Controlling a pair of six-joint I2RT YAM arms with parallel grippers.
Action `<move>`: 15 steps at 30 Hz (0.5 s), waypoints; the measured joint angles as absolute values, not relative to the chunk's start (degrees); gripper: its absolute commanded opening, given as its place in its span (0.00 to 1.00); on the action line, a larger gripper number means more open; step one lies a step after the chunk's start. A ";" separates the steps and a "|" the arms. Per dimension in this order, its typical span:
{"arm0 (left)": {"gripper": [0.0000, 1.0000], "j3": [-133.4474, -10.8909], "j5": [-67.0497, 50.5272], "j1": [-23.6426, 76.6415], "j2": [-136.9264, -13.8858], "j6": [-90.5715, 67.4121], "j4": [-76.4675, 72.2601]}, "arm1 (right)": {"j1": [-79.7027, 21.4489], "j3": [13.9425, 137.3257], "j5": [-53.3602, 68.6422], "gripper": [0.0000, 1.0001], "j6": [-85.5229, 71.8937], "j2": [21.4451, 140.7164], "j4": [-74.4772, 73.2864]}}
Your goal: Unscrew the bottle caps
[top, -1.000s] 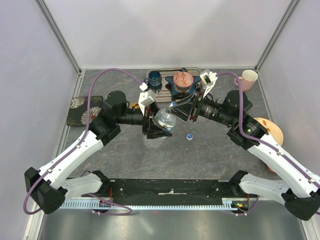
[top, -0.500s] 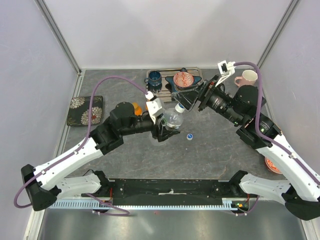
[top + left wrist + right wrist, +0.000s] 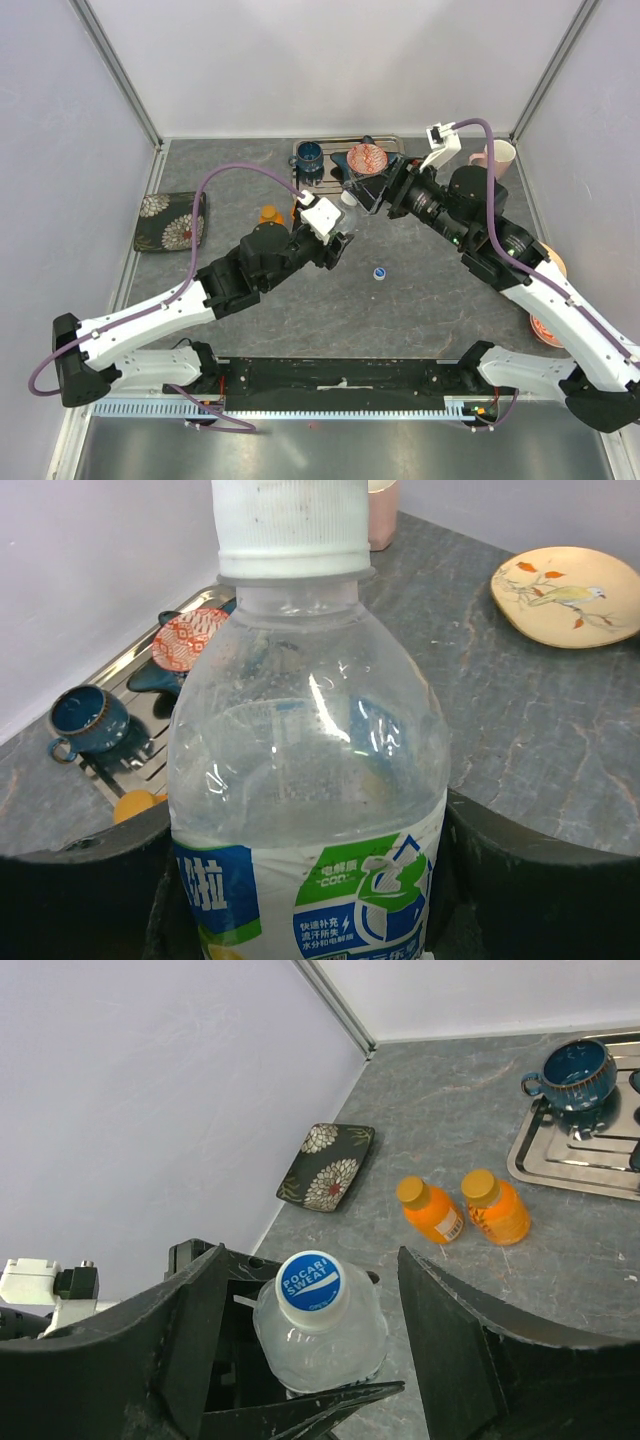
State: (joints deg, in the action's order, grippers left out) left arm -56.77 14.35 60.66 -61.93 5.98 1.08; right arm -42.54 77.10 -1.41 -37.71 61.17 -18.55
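Observation:
My left gripper (image 3: 310, 890) is shut on a clear water bottle (image 3: 310, 770) with a blue, white and green label and holds it upright above the table. Its white cap (image 3: 290, 525) has a blue top (image 3: 309, 1283) and sits on the neck. My right gripper (image 3: 310, 1260) is open, with one finger on each side of the cap and not touching it. In the top view the bottle (image 3: 344, 214) is between the left gripper (image 3: 336, 238) and the right gripper (image 3: 362, 192). Two capped orange bottles (image 3: 432, 1210) (image 3: 495, 1207) stand behind. A loose blue cap (image 3: 379, 272) lies on the table.
A metal tray (image 3: 331, 176) at the back holds a blue mug (image 3: 309, 155) and a red patterned bowl (image 3: 366, 158). A pink mug (image 3: 497, 155) is at the back right, a bird plate (image 3: 565, 595) at the right, and a floral dish (image 3: 170, 220) at the left.
My left arm has stretched out and carried the bottle toward the back. My right gripper has moved toward the back and now stands open over the cap.

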 measured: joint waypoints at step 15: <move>0.45 -56.77 18.61 62.24 -62.72 7.33 0.25 | -44.45 76.93 -1.15 0.58 -37.74 62.74 -17.23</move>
